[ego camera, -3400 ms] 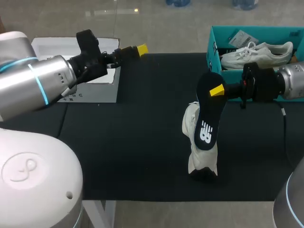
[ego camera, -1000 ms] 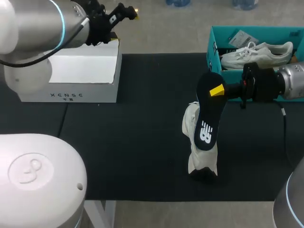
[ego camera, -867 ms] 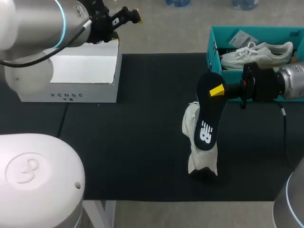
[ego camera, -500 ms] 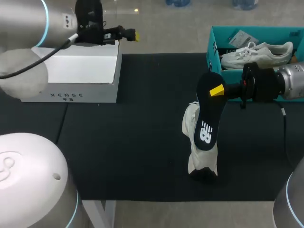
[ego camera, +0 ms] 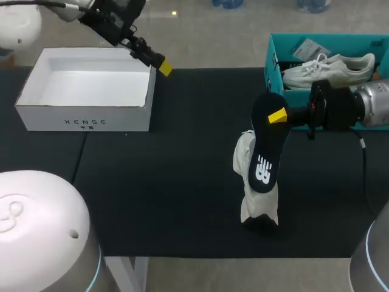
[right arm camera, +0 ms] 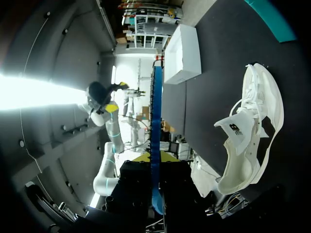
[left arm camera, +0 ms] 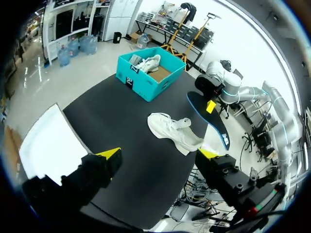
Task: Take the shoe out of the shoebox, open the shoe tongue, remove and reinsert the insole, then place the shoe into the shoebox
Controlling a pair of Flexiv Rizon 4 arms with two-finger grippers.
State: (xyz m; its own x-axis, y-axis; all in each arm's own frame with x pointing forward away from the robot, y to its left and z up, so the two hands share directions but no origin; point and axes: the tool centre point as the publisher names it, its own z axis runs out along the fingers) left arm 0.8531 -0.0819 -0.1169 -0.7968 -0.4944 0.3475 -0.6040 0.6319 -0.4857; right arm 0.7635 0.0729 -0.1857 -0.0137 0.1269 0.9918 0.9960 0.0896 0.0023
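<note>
A white shoe (ego camera: 252, 182) stands upright on the black mat, also seen ahead of my left gripper (left arm camera: 175, 133) and beside the right one (right arm camera: 252, 131). My right gripper (ego camera: 277, 115) is shut on the dark insole (ego camera: 264, 152), holding it up over the shoe. In the right wrist view the insole (right arm camera: 155, 121) stands edge-on between the fingers of that gripper (right arm camera: 155, 158). The teal shoebox (ego camera: 271, 61) stands at the back right with a second white shoe (ego camera: 328, 70) inside. My left gripper (ego camera: 161, 66) hangs open and empty high above the mat's far left (left arm camera: 159, 155).
An open white box (ego camera: 85, 115) stands at the back left, just left of my left gripper; its inside shows nothing. The black mat (ego camera: 170, 170) covers the table between the white box and the shoe.
My left arm has swung, turning its open gripper nearly in place by the white box's far right corner. The right arm and the insole have not moved.
</note>
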